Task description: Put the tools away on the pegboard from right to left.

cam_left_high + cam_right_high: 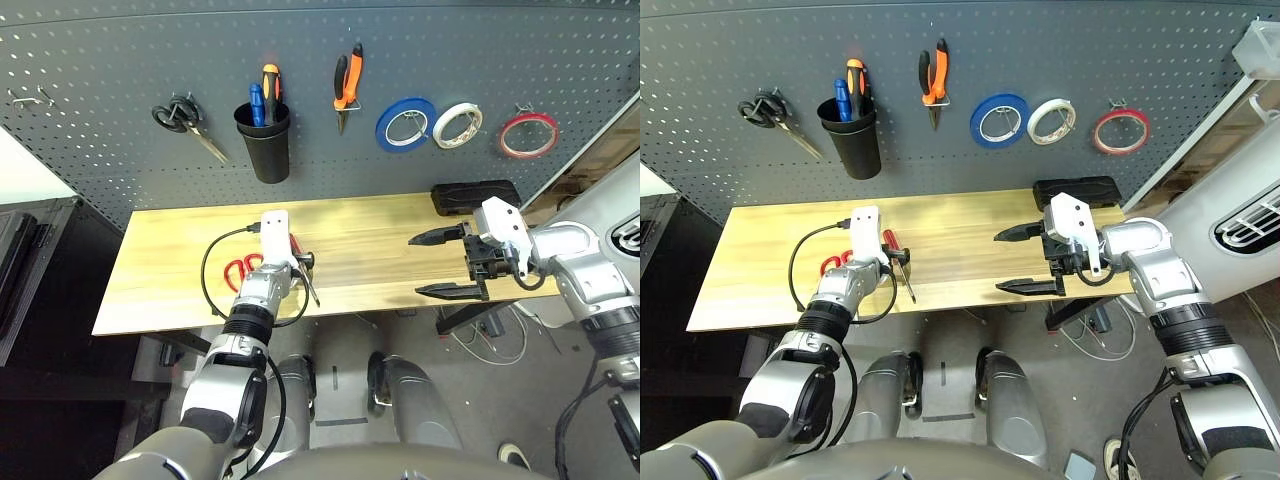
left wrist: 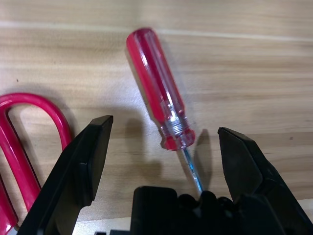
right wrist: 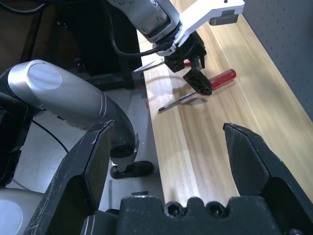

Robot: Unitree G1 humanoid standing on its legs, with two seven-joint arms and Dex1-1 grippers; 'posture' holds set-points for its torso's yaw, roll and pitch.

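Left wrist view: left gripper (image 2: 161, 161) spread wide astride red-handled screwdriver (image 2: 157, 95), lying flat on table (image 1: 400, 250) left of centre | step: grasp | advice: lower further, pinch handle mid-length, avoid red-handled scissors (image 2: 19, 147) just left | right gripper (image 1: 447, 264) spread, empty.

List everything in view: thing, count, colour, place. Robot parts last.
pegboard: 1, dark grey, behind table
black-handled scissors: 1, on pegboard, far left
cup: 1, black, on pegboard, holding tools
pliers: 1, orange-black, hung
tape rolls: blue, white, red, hung
black case: 1, table's right rear
table: 1, light wood
screwdriver: 1, red, on table
red scissors: 1, on table
left hand: open, over screwdriver
right hand: open, empty
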